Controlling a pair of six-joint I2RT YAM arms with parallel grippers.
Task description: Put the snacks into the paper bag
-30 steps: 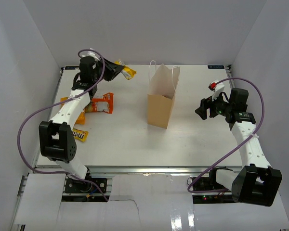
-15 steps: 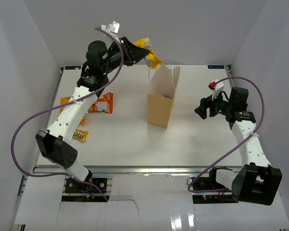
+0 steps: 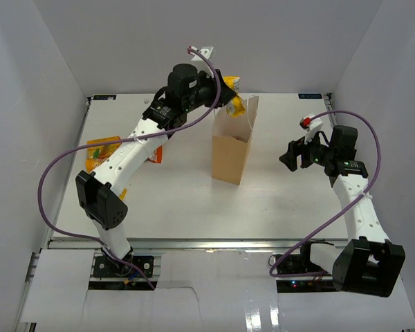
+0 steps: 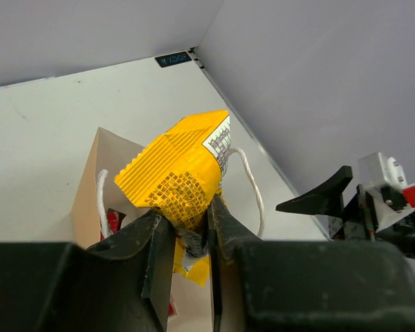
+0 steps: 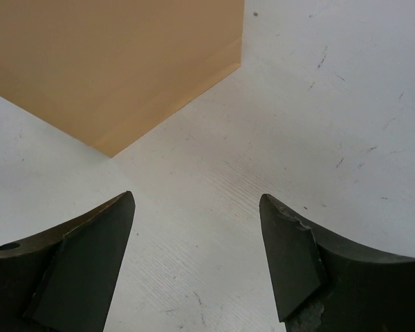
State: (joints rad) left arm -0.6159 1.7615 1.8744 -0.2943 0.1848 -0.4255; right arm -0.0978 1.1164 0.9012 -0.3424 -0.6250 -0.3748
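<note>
The tan paper bag (image 3: pixel 232 144) stands upright mid-table with white loop handles. My left gripper (image 3: pixel 225 90) is shut on a yellow snack packet (image 3: pixel 234 97) and holds it above the bag's open mouth. In the left wrist view the yellow packet (image 4: pixel 183 173) sits pinched between the fingers, over the bag (image 4: pixel 90 187), with a red packet (image 4: pixel 112 220) inside it. Orange packets (image 3: pixel 102 149) lie at the left of the table, partly hidden by my left arm. My right gripper (image 3: pixel 288 155) is open and empty right of the bag; the right wrist view shows the bag's side (image 5: pixel 117 62).
White walls close in the table at the left, back and right. My left arm reaches across the left half of the table. The table's front edge runs by the arm bases.
My left gripper has carried the yellow packet from just left of the bag up and right to above the bag's mouth. The right arm has not moved.
</note>
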